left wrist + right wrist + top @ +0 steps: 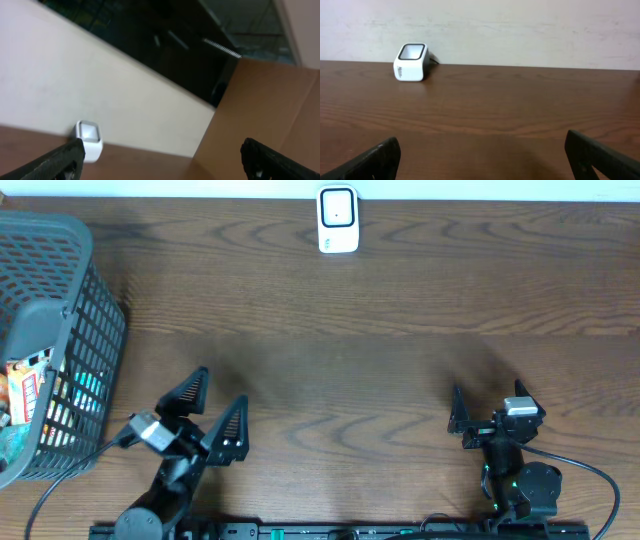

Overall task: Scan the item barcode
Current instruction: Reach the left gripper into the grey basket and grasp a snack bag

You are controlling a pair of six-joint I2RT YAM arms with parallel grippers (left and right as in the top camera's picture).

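Both the left gripper [223,386] and right gripper [487,390] gape empty, while the item, one of the colourful printed packets [24,388] in the grey plastic mesh basket [95,330] far left, looks light, crinkly and slippery, best pinched by a firm edge.

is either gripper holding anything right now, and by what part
Nothing is held: the left gripper and the right gripper are both open and empty.

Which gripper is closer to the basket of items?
The left gripper, which sits just beside the gray mesh basket. The right gripper sits far off on the opposite side. Both are open and empty.
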